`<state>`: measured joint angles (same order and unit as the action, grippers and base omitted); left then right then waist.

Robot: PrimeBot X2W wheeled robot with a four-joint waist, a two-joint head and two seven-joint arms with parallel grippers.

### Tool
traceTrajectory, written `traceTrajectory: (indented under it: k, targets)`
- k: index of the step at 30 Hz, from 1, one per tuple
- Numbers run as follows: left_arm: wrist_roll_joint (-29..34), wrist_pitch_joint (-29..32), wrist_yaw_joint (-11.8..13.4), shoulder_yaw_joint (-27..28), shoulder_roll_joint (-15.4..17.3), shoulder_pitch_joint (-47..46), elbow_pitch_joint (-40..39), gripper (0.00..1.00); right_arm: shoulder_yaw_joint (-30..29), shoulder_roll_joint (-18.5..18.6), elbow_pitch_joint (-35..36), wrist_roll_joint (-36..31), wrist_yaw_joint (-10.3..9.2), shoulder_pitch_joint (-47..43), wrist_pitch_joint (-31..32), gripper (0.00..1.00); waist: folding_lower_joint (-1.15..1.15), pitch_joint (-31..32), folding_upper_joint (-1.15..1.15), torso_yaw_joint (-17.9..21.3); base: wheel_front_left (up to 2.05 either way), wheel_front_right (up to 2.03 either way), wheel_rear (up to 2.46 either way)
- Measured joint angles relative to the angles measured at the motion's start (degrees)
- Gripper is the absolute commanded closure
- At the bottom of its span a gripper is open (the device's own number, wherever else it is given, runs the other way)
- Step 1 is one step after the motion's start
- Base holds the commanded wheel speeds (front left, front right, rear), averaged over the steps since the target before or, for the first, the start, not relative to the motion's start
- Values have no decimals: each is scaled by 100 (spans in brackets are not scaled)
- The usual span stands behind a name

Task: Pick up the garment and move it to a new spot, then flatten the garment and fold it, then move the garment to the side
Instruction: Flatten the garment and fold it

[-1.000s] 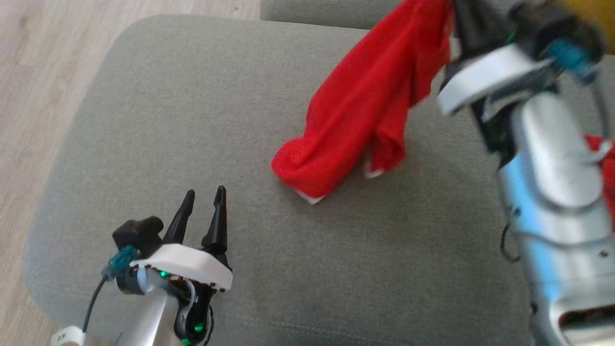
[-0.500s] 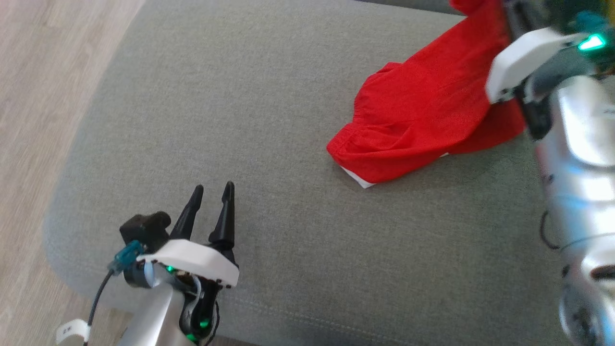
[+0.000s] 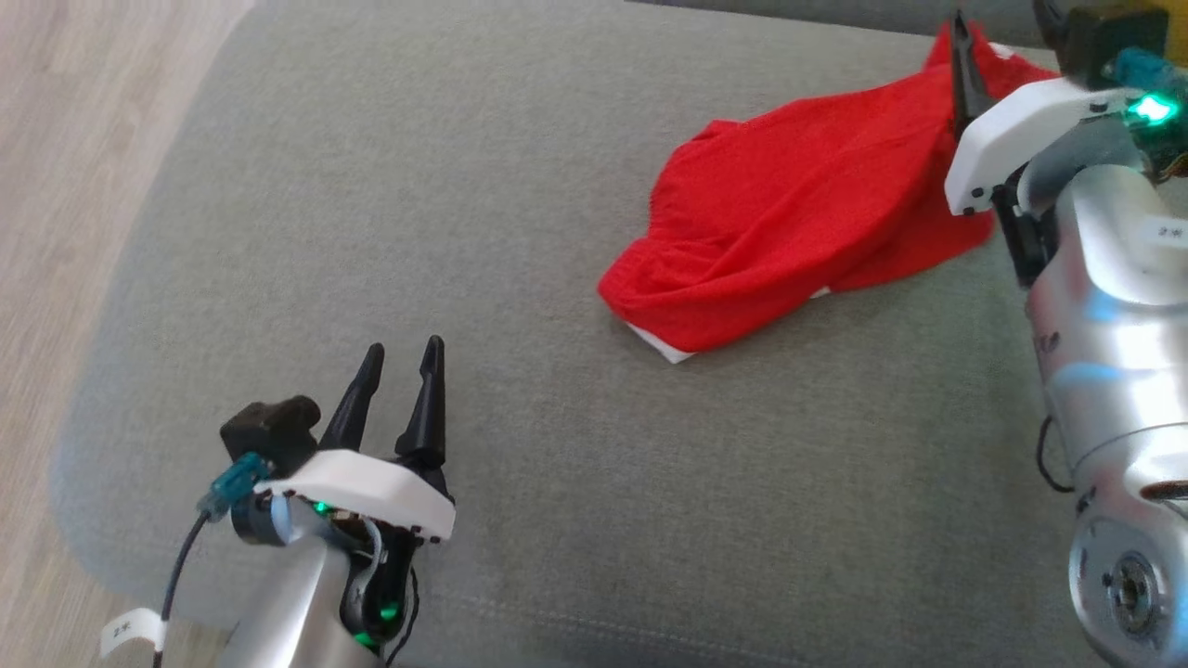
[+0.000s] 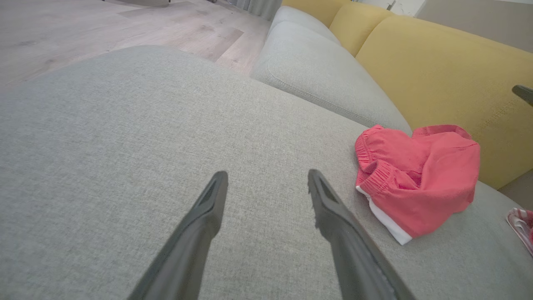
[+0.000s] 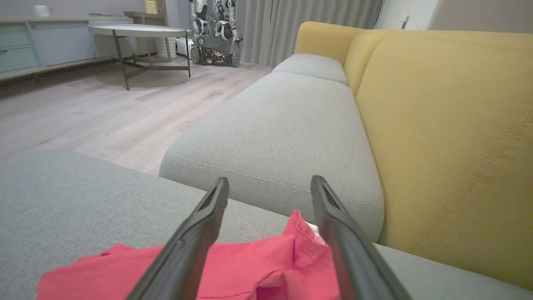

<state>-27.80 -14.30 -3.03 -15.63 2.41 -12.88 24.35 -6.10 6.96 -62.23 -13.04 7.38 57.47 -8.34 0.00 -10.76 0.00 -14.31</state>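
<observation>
Three grey seat cushions (image 5: 283, 133) line up before yellow back cushions (image 5: 449, 137). One red garment (image 3: 789, 223), white-edged, lies crumpled on the nearest cushion (image 3: 464, 232), beneath the tips of my right jaws, which stand wide apart, gripping nothing. My left jaws, equally wide and empty, hover over bare cushion, the garment well ahead and to their right. One white tag (image 3: 125, 633) on my left arm's cable is unreadable.

Head looks down; both wrists, low, share the garment (image 3: 789, 223).

Left hand (image 3: 401, 348) and right hand (image 5: 270, 180) both spread wide.
</observation>
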Motion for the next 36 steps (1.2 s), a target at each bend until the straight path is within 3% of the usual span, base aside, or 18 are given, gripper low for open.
traceTrajectory:
  k: [6, 12, 27, 33, 36]
  targets:
    - [56, 0, 1, 144, 1, 18, -51, 0, 151, -157, -45, 318, 0, -187, -402, 0, 0, 247, 0, 322, 0, 0, 0]
    - [107, 0, 8, 148, 0, 244, -126, 0, 369, -250, 385, 794, 0, -801, -546, 0, 0, 496, 0, 599, 0, 0, 0]
    - [307, 0, -43, 116, 12, 457, -257, 0, 549, -337, 3649, 1604, 0, -4034, -368, 0, 0, 782, 0, 1293, 0, 0, 0]
    - [610, 48, -263, -345, 153, 245, 103, 0, 668, -390, 4537, 1861, 0, -4474, 32, 0, 0, 679, 0, 1562, 0, 0, 0]
    - [786, 172, -205, -423, 265, -82, 407, 0, 705, -396, 4811, 1870, 0, -4544, 141, 0, 0, 623, 0, 1686, 0, 0, 0]
